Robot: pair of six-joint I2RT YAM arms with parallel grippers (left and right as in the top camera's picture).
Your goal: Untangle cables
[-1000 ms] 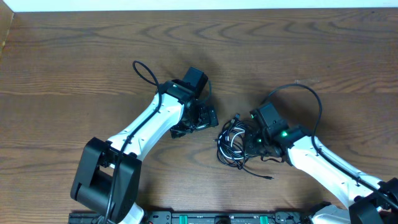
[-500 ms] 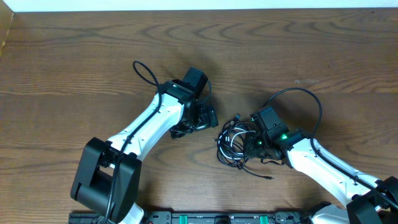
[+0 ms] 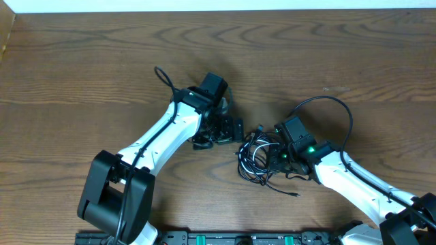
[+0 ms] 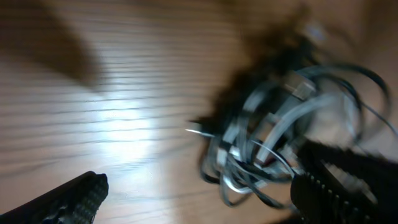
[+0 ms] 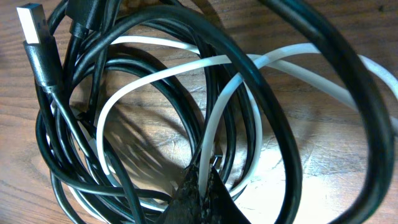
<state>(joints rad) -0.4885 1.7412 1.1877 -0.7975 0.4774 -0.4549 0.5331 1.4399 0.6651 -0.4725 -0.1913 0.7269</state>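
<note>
A tangle of thin black cables and one white cable (image 3: 257,158) lies on the wooden table between the arms. It fills the right wrist view, with a USB plug (image 5: 34,37) at top left. My right gripper (image 5: 202,186) is shut on the white cable (image 5: 211,134) inside the tangle; overhead it sits at the tangle's right edge (image 3: 281,156). My left gripper (image 3: 231,131) is open just left of the tangle. The left wrist view is blurred; the tangle (image 4: 273,124) lies ahead between the spread fingers (image 4: 199,196).
A loose black cable end with a small plug (image 3: 294,194) trails out toward the front. The thick black arm cords loop above each wrist (image 3: 163,76) (image 3: 340,109). The table's back edge (image 3: 218,9) runs along the top.
My left gripper has swung right, closer to the tangle, and its arm cord has shifted. The right gripper has stayed on the tangle.
</note>
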